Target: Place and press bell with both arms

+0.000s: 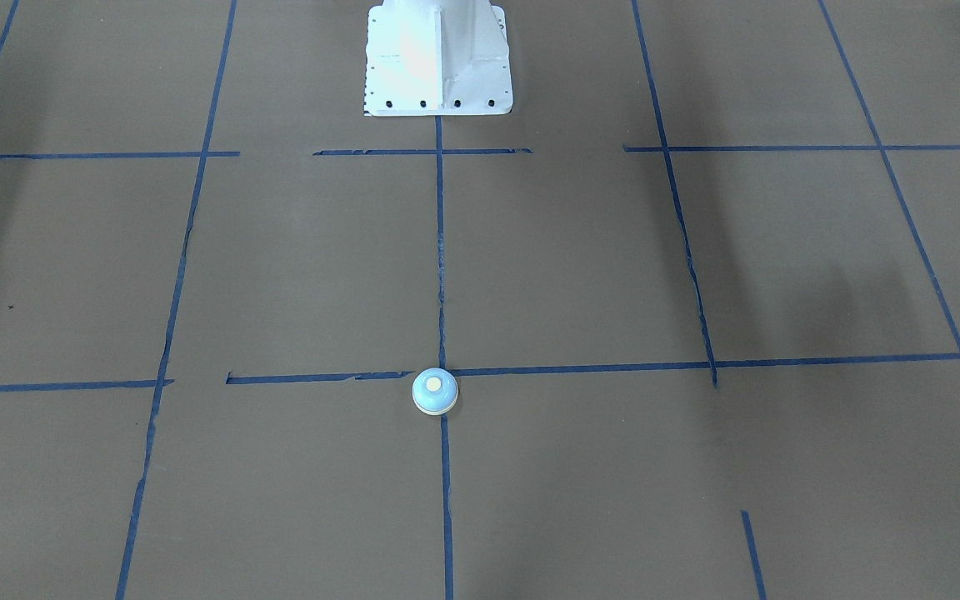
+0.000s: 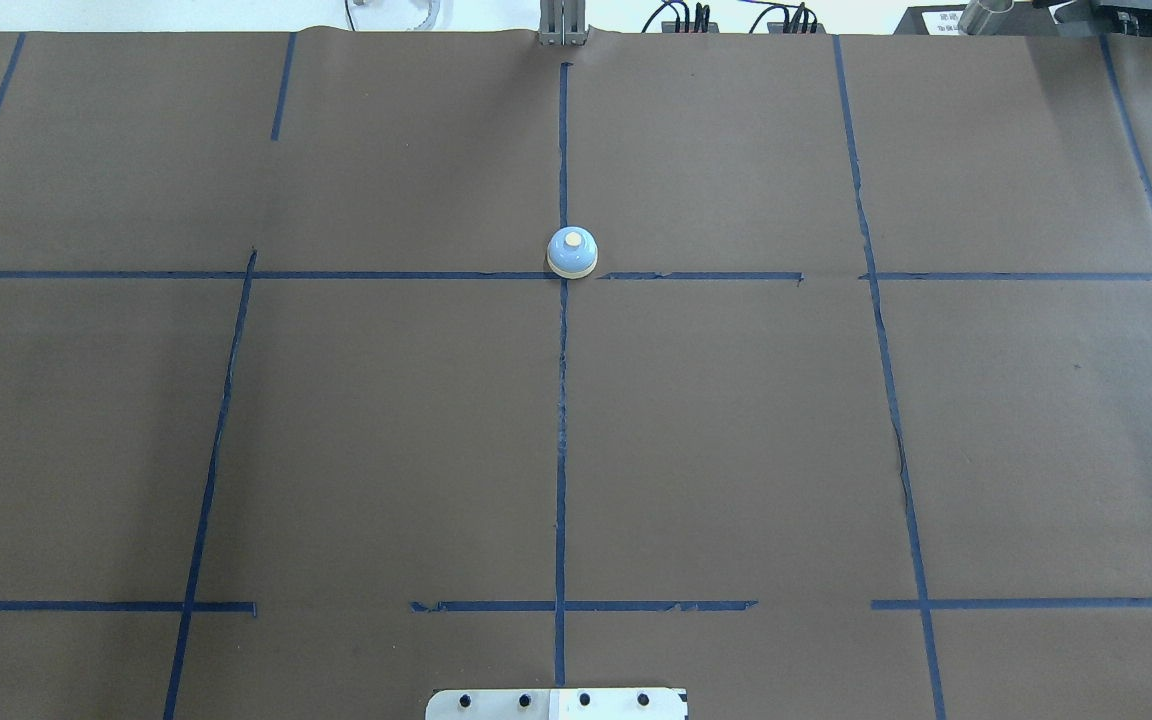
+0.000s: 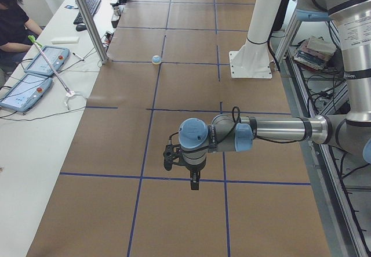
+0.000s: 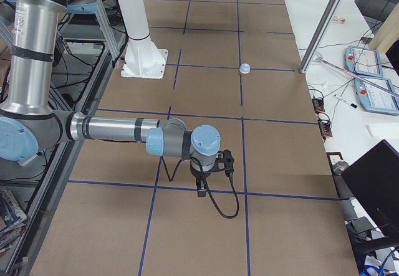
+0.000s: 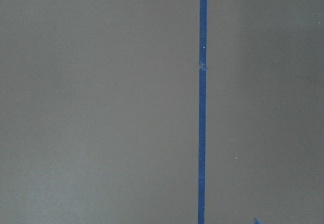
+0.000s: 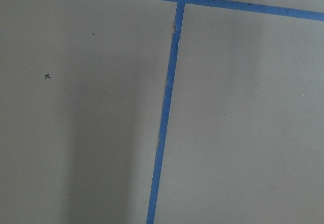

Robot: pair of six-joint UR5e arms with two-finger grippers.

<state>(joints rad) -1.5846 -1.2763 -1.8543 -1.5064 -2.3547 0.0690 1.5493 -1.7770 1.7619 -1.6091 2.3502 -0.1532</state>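
Observation:
The bell (image 1: pixel 435 392), a small light-blue dome with a cream base ring and cream button, stands upright on the crossing of two blue tape lines at the table's centre line. It also shows in the overhead view (image 2: pixel 572 252) and in both side views (image 3: pixel 156 59) (image 4: pixel 245 69). My left gripper (image 3: pixel 195 184) shows only in the exterior left view, well above the table and far from the bell. My right gripper (image 4: pixel 202 192) shows only in the exterior right view, likewise far from the bell. I cannot tell whether either is open or shut. Both wrist views show only brown paper and tape.
The white bolted pedestal (image 1: pixel 438 58) stands at the robot's edge of the table. A metal post (image 3: pixel 87 19) rises at the far edge near the bell. A side table carries tablets (image 3: pixel 26 89) and cables, and an operator (image 3: pixel 11 19) sits there.

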